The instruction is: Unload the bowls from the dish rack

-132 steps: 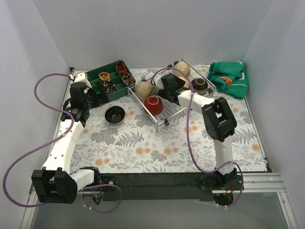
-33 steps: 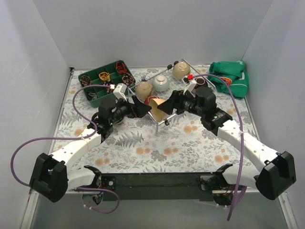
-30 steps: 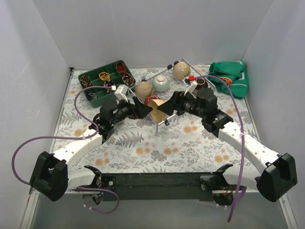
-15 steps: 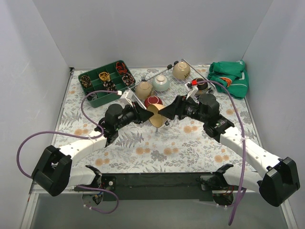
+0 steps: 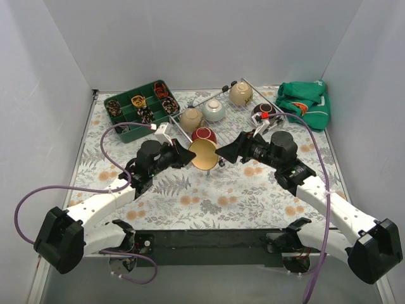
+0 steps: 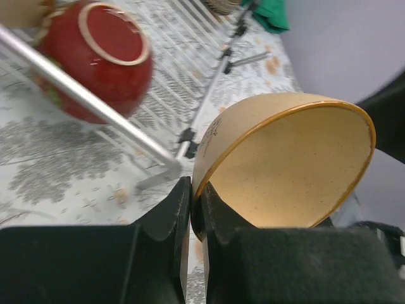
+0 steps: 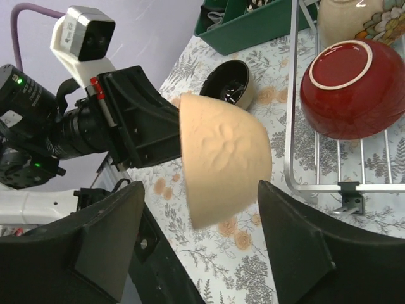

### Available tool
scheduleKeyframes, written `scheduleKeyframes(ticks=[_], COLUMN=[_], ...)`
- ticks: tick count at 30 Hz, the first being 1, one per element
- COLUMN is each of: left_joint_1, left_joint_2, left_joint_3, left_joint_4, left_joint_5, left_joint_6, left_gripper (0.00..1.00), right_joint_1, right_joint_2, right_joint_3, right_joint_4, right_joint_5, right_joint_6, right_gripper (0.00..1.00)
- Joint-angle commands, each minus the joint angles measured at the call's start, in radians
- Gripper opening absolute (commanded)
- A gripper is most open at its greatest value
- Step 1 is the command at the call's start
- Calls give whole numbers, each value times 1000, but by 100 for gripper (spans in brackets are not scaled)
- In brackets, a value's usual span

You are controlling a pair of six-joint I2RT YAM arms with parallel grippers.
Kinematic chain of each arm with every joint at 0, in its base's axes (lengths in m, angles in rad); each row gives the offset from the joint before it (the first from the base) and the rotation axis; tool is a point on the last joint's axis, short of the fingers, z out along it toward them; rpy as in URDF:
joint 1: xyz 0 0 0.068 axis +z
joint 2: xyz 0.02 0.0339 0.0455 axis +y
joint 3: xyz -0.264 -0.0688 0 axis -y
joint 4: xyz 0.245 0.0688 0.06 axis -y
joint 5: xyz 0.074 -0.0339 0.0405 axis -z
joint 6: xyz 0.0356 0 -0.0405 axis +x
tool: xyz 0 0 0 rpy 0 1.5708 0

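Bowls sit in the dish rack (image 5: 233, 121) at the far middle of the tabletop (image 5: 209, 196), five of them: a beige bowl (image 5: 190, 119) at its left, a mint-green bowl (image 5: 214, 110) just right of that, a rounded tan bowl (image 5: 240, 94) at the far end, a dark brown bowl (image 5: 264, 111) at the right, and a red bowl (image 5: 204, 133) turned mouth-down by the near corner. A sixth, the sandy bowl (image 5: 204, 155), is off the rack and in the air just near that corner, tipped on edge so its speckled inside faces the overhead camera. The left end effector (image 5: 188, 154) is clamped on its rim, one finger inside the bowl and one outside. The right end effector (image 5: 228, 151) is just to the right of this bowl with its fingers spread wide and nothing between them; its wrist view shows the bowl's outer wall ahead of the gap. A black bowl (image 7: 229, 81) stands upright on the floral tabletop to the left of the rack, behind the left arm in the right wrist view. A green tray (image 5: 140, 109) lies at the far left and a green cloth (image 5: 305, 102) at the far right.
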Motion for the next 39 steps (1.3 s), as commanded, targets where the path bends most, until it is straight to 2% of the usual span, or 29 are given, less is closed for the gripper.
scheduleKeyframes(ticks=[1,6,10,15,20,26,29,39], left_joint_1=[14,20,57,198,387,505,539,565], left_joint_2=[-82,-100,-84,-59,-21,93,149,269], left_joint_3=[86,173,246,292,299,332,338,344], left_joint_4=[-212,-440,-609,-740,-770,-751,-706,-680], left_joint_5=[-199,-291,-343,-296,-215,-167,-126,-142], left_joint_6=[53,82,96,119,155,188,195,217], left_gripper=[0,0,0,0,0,0,0,1], right_joint_1=[-5,-6,-6,-6,-6,-6,-6,-6], right_joint_2=[-64,-118,-149,-180,-190,-193,-196,-195], right_joint_3=[7,5,-1,-18,-32,-41,-41,-39], right_joint_4=[-48,-161,-217,-269,-283,-297,-310,-333], right_joint_5=[41,144,164,199,193,189,188,196], right_joint_6=[-110,-225,-312,-360,-389,-415,-428,-441], right_gripper=[83,86,86,86,86,86,85,85])
